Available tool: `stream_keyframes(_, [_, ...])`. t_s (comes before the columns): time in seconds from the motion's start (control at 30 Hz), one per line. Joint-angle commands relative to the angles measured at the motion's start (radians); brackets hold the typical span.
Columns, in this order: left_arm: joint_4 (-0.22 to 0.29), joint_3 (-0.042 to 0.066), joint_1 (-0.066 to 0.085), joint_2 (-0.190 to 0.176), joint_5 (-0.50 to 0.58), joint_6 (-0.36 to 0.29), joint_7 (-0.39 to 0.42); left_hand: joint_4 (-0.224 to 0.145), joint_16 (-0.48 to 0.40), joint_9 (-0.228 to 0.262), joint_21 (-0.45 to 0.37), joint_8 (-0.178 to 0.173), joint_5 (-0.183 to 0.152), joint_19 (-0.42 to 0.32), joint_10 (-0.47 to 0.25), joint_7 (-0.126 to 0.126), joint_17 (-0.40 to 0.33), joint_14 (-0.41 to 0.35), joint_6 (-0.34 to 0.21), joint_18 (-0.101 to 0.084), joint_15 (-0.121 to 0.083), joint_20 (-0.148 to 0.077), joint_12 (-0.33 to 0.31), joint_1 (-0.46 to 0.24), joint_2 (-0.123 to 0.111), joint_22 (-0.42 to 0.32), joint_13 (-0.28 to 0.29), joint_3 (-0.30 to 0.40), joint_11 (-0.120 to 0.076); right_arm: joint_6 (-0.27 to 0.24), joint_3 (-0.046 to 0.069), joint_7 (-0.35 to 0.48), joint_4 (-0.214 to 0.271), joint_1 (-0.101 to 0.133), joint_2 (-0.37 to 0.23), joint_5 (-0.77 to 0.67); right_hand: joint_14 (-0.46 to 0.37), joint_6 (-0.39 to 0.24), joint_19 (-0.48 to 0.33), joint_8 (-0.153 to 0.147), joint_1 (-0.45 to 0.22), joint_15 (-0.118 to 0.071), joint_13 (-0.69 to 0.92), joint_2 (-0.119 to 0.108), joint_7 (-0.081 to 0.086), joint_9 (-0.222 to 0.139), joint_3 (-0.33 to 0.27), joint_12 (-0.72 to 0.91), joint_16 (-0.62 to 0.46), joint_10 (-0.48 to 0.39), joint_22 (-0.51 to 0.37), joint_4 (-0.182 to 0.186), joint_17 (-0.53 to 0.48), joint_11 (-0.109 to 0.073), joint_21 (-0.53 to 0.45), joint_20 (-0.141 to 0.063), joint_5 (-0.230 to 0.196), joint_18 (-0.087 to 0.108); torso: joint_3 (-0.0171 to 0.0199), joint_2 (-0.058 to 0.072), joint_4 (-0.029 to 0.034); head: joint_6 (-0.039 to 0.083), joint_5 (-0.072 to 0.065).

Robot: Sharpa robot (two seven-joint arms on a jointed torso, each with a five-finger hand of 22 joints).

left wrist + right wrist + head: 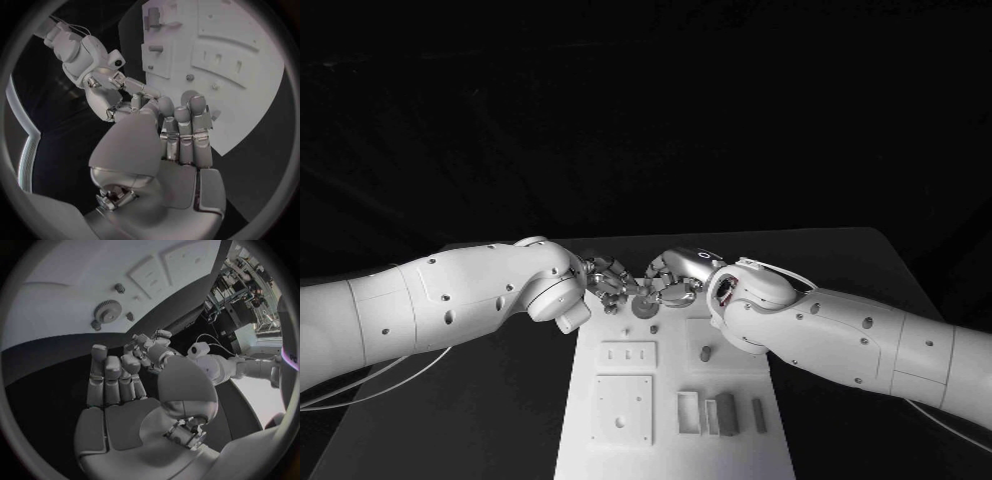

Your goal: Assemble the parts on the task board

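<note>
Two hands meet above the task board (668,440) far end; whether our left hand (606,280) or right hand (678,280) holds anything, we cannot tell. The gear (107,310) lies there: small, rigid, likely light; pinch its toothed rim.

task board (668,420) far end hidden behind both hands, near edge cut off by frame

One task board (668,440) lies on one black table (473,420). Two hands are over it — the left hand (607,281) and the right hand (671,280). One gear (108,310) is on the board, and about three small upright blocks (718,412) stand near its right edge.
</note>
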Motion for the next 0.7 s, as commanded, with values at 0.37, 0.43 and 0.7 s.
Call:
stream_keyframes(0.37, [-0.009, 0.0, 0.0, -0.019, 0.092, 0.007, 0.004, 0.0, 0.005, -0.002, -0.018, -0.023, -0.005, -0.016, -0.06, 0.039, -0.02, -0.027, 0.057, 0.031, 0.007, 0.008, -0.007, -0.212, -0.008, 0.017, -0.006, -0.065, 0.045, -0.004, 0.001, 0.009, -0.003, 0.001, -0.005, -0.011, 0.001, 0.028, 0.004, 0.007, 0.002, -0.007, 0.001, 0.001, 0.022, 0.002, 0.004, -0.001, 0.007, -0.006, 0.011, 0.005, -0.002, 0.002, 0.004, -0.006, 0.007, 0.006, 0.0004, 0.0, 0.0008, -0.001, -0.003])
stream_keyframes(0.43, [-0.011, 0.0, 0.0, -0.023, 0.102, 0.018, -0.002, 0.001, 0.006, -0.003, -0.02, -0.027, -0.005, -0.017, -0.063, 0.041, -0.022, -0.03, 0.05, 0.032, 0.009, 0.009, -0.007, -0.232, -0.006, 0.016, -0.006, -0.075, 0.047, -0.021, 0.001, 0.016, -0.002, 0.001, -0.007, -0.008, 0.001, 0.029, 0.004, 0.007, 0.002, -0.007, 0.001, 0.001, 0.022, 0.002, 0.004, -0.001, 0.007, -0.006, 0.011, 0.005, -0.002, 0.002, 0.004, -0.006, 0.007, 0.006, 0.0005, 0.0, 0.0007, -0.001, -0.004])
stream_keyframes(0.7, [-0.031, 0.0, 0.0, -0.023, 0.163, 0.055, -0.005, 0.001, 0.001, -0.026, -0.044, -0.07, -0.005, -0.048, -0.103, 0.066, -0.034, -0.067, -0.028, 0.043, 0.028, 0.026, -0.011, -0.299, 0.016, 0.013, -0.006, -0.182, 0.071, -0.123, 0.001, 0.085, -0.001, 0.0, -0.022, 0.049, 0.002, 0.029, 0.006, 0.006, 0.006, -0.008, 0.002, -0.001, 0.021, 0.003, 0.006, -0.001, 0.007, -0.005, 0.011, 0.0, -0.002, 0.001, 0.005, -0.007, 0.018, 0.006, -0.0003, -0.001, 0.0008, 0.004, -0.004])
